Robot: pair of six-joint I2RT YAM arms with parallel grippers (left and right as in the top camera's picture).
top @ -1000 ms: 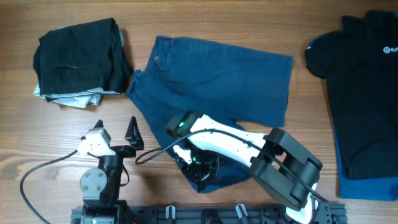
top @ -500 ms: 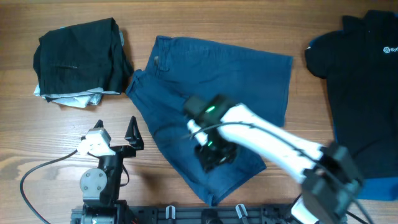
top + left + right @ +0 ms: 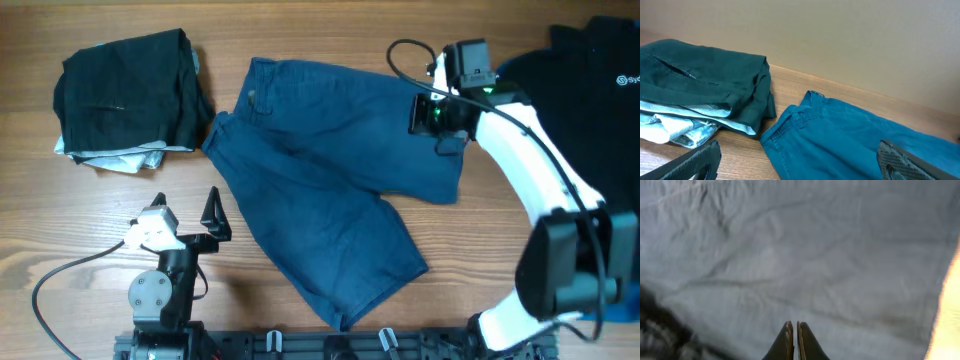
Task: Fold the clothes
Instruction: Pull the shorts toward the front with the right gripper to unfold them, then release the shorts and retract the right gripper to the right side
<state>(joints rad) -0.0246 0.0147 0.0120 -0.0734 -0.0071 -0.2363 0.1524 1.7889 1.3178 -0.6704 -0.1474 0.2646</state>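
A: Two end effectors to account for, starting from the left. Note the left end effector [image 3: 187, 212] spread wide, gripping nothing, parked low over the counter [image 3: 90, 200]. Leave alone the folded black garment [image 3: 125, 95], beyond it and to its left, well apart.

B: And the denim shorts [image 3: 330, 190]?

A: Spread flat beyond and to the right of that left end effector, with the waistband end nearest it. Follow one leg down and rightward, and the other straight across to end beneath the right end effector [image 3: 440, 112].

B: Holding anything there?

A: Closed tight, tips pressed together, over the hem of that far leg. Seen from the wrist: only cloth below and no fold visible between the tips. Cannot tell whether touching the denim.

B: So how to do the fold well?

A: Probably laying one leg onto the other. Open before going down. Pinch the hem near its corner, catching both layers. Lift just enough to clear, then carry across toward the near leg and match hem to hem. Bring the left end effector in to pin the waistband against dragging. Keep off the black polo shirt [image 3: 590, 150], just right of the right end effector.
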